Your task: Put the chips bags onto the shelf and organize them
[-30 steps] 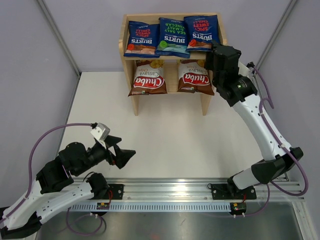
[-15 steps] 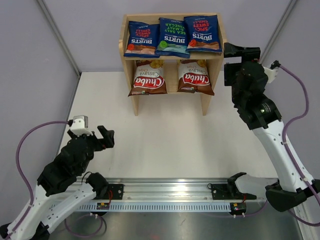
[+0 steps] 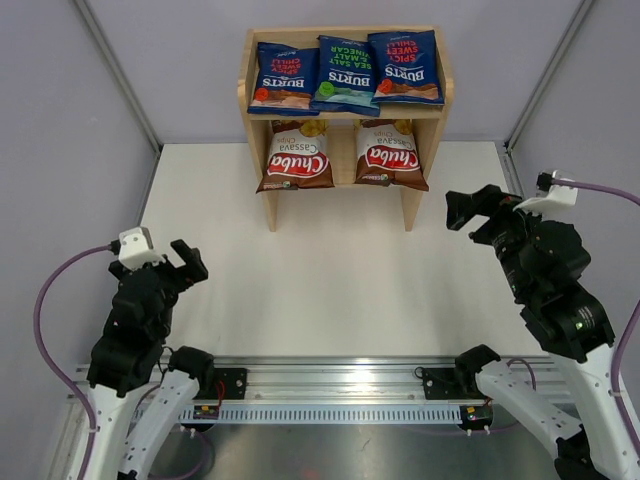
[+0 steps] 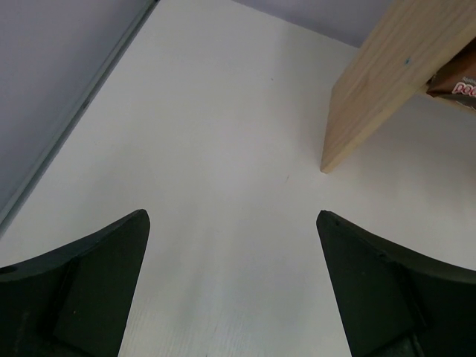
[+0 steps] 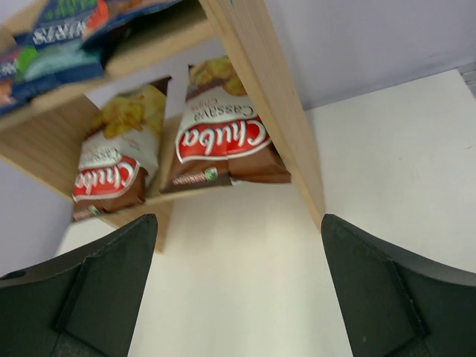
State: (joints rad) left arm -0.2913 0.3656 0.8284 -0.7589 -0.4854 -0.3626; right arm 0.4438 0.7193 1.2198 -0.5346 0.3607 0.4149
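The light wood shelf (image 3: 412, 205) stands at the far middle of the table. Three Burts chips bags (image 3: 345, 72), two dark blue and the middle one blue-green, lie side by side on its top tier. Two brown-and-white Chuba bags (image 3: 296, 157) (image 3: 390, 155) lean on the lower tier. My left gripper (image 3: 190, 262) is open over the near left of the table, holding nothing; its wrist view shows bare table and the shelf's side panel (image 4: 387, 82). My right gripper (image 3: 475, 207) is open and empty, off the shelf's right front. The right wrist view looks across at both Chuba bags (image 5: 223, 141) (image 5: 115, 167).
A metal rail (image 3: 340, 385) carrying both arm bases runs along the near edge. Grey enclosure walls with metal posts (image 3: 120, 75) close in the table on the left, right and back. Purple cables (image 3: 60, 280) loop beside each arm.
My right gripper has opened and pulled back from the shelf's right side toward the near right. My left arm has swung left and turned its gripper toward the shelf.
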